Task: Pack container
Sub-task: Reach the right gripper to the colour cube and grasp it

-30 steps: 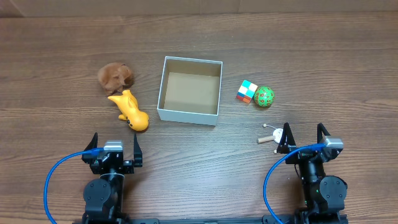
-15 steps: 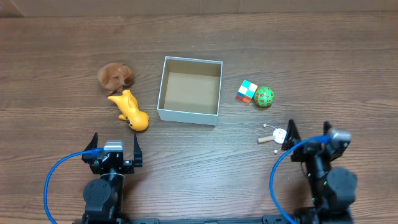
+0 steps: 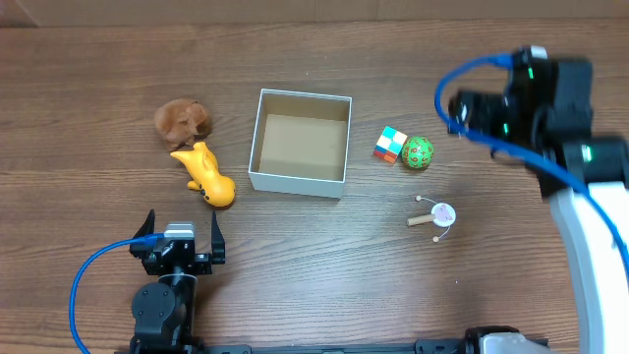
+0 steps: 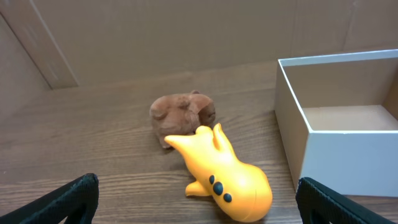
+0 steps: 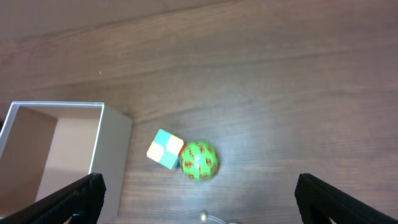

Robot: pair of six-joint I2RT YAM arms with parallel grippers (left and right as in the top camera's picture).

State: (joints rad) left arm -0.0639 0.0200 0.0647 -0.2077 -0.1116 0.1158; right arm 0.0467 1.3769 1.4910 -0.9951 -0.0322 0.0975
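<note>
The container [image 3: 297,181], a square white-walled box with a brown inside, stands open mid-table and holds nothing; it also shows in the left wrist view [image 4: 348,162] and the right wrist view [image 5: 112,146]. A yellow toy [image 3: 206,174] and a brown plush [image 3: 182,120] lie left of it. A colored cube [image 3: 390,144] and a green ball [image 3: 418,153] lie to its right. A small white toy with wooden pegs [image 3: 437,215] lies nearer the front. My left gripper [image 3: 182,231] is open, low, near the front edge. My right gripper [image 3: 462,103] is open, raised high above the ball and cube.
Blue cables loop from both arms. The yellow toy [image 4: 227,177] lies just ahead of my left fingers, touching the plush [image 4: 181,115]. The cube [image 5: 165,149] and the ball [image 5: 199,160] touch each other, a short gap from the container's right wall.
My right arm has lifted from its low rest at the front right and swung up and back over the ball and cube. The left arm and all toys have not moved.
</note>
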